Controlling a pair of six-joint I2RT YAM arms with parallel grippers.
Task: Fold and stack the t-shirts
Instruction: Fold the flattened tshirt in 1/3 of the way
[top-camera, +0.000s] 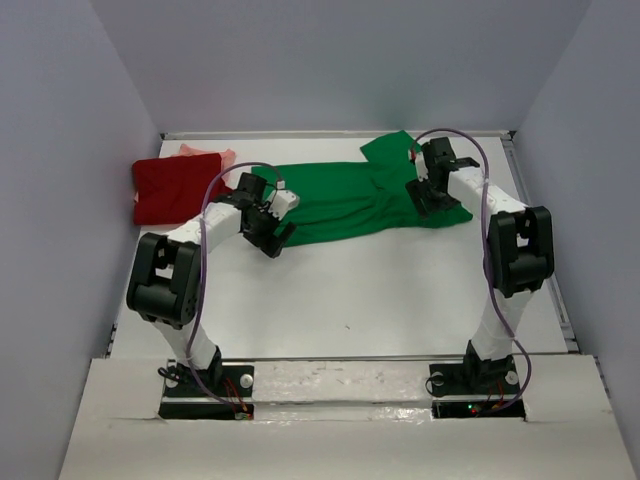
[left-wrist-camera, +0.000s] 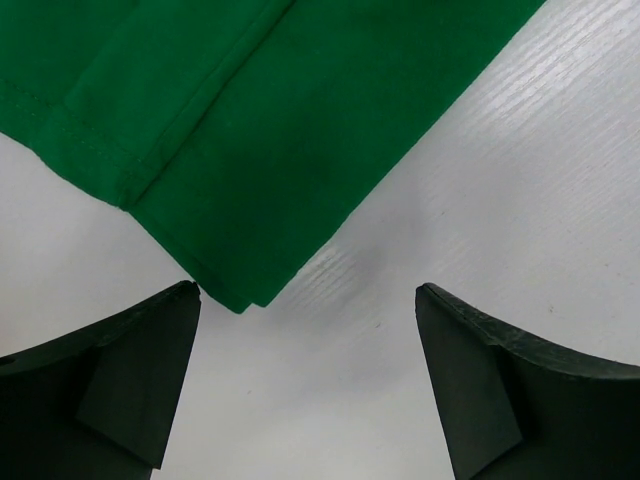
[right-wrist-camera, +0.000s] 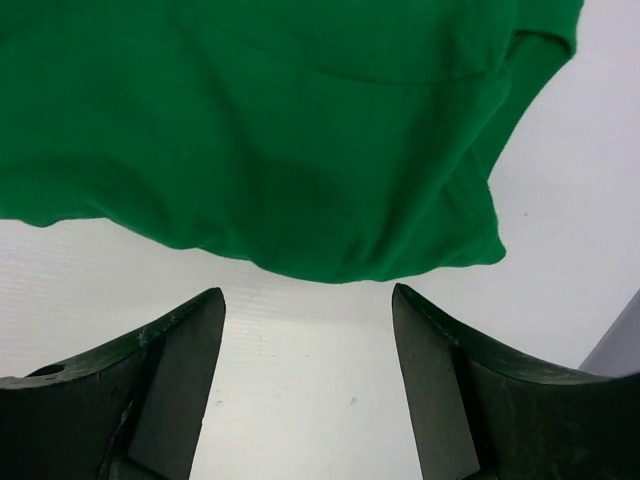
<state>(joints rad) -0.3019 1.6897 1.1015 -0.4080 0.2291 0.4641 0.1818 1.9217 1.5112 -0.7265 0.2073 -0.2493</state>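
The green t-shirt (top-camera: 350, 200) lies lengthwise across the far half of the bench (top-camera: 350, 300), narrowed into a long band, so the step in hand looks like its next fold. The dark red t-shirt (top-camera: 168, 192) sits folded at far left, the pale pink t-shirt (top-camera: 205, 154) peeking out behind it. The left end effector (left-wrist-camera: 305, 292) hovers at the green corner, jaws wide apart and empty; the right end effector (right-wrist-camera: 308, 292) hangs over the opposite edge, jaws apart, gripping nothing. Next, each should drop and pinch through every layer

Bright even light — soft shadows, faint sheen on table (left-wrist-camera: 540, 180); focus sharp.
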